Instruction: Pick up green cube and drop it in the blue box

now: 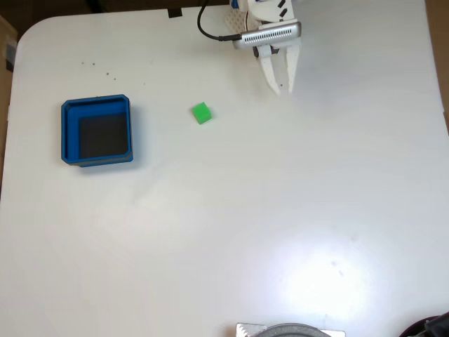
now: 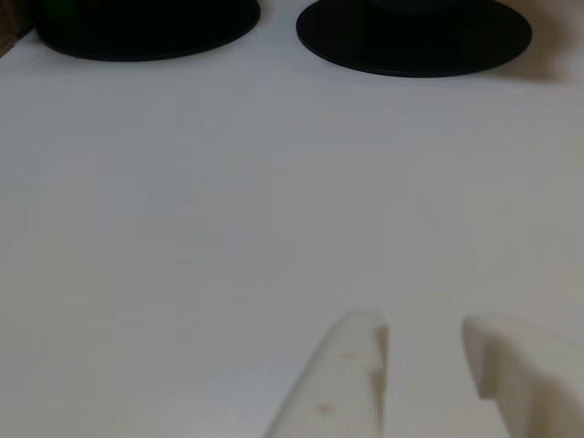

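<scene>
A small green cube (image 1: 201,113) lies on the white table, left of centre near the far edge in the fixed view. The blue box (image 1: 68,133), a shallow blue tray with a black floor, sits further left. My white gripper (image 1: 283,88) hangs at the top of the fixed view, well to the right of the cube, its fingers shut with nothing between them. In the other view the gripper (image 2: 424,333) enters from the bottom edge over bare table, its fingers shut on nothing.
A black cable (image 1: 208,31) loops beside the arm at the table's far edge. Two black round bases (image 2: 411,36) stand at the top of the other view. A grey round object (image 1: 291,330) sits at the near edge.
</scene>
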You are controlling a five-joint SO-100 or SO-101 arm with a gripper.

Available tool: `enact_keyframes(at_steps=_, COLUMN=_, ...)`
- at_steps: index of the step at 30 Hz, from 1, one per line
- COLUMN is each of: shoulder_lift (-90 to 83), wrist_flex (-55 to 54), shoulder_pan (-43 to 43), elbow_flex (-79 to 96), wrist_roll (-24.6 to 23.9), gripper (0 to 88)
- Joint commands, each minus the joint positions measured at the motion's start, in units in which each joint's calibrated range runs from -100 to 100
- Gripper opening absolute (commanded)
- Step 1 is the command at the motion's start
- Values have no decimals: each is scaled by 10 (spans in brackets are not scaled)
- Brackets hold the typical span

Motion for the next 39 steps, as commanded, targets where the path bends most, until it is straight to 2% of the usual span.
enact_keyframes(at_steps=1, shoulder_lift=-8, wrist_flex=-9, shoulder_pan=17, elbow_flex=-6, wrist_roll=1, gripper=25)
enact_keyframes(at_steps=31, shoulder_lift=-7, wrist_flex=-9, shoulder_pan=179, elbow_flex=-4, wrist_roll=3, gripper=25)
enact_keyframes(at_steps=39, shoulder_lift=-6, wrist_flex=-8, shoulder_pan=191, elbow_flex=21, wrist_roll=3, gripper=25)
